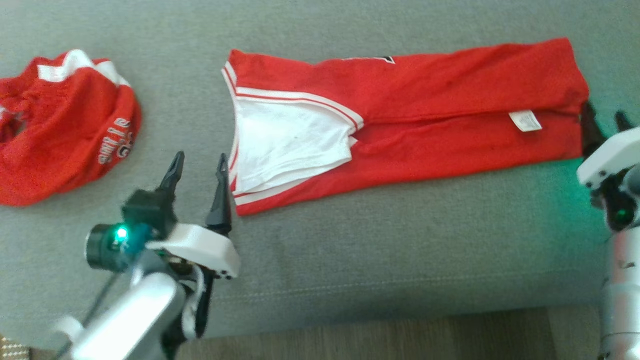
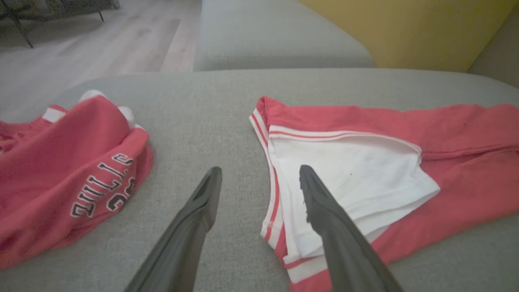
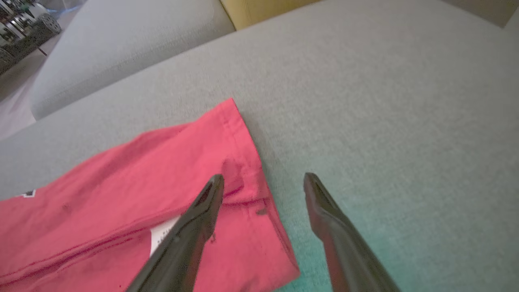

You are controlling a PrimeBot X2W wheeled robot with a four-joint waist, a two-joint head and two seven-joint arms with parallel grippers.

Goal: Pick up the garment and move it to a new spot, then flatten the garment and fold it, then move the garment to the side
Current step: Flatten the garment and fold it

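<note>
A red garment (image 1: 425, 115) with white trim lies folded lengthwise into a long strip on the grey cushion (image 1: 350, 240). Its white inner panel (image 1: 285, 145) faces up at the left end, and a white label (image 1: 525, 120) shows near the right end. My left gripper (image 1: 199, 167) is open just off the strip's left end; in the left wrist view its right finger (image 2: 324, 211) overlaps the white-trimmed edge (image 2: 275, 202). My right gripper (image 1: 605, 122) is open at the strip's right end, straddling the hem (image 3: 259, 182) in the right wrist view.
A second red garment (image 1: 60, 125) with white lettering lies crumpled at the cushion's left. The cushion's front edge (image 1: 400, 310) runs just below my arms, with wooden floor (image 1: 375, 340) beyond. Another grey cushion (image 2: 275, 36) and a yellow wall (image 2: 405, 28) stand behind.
</note>
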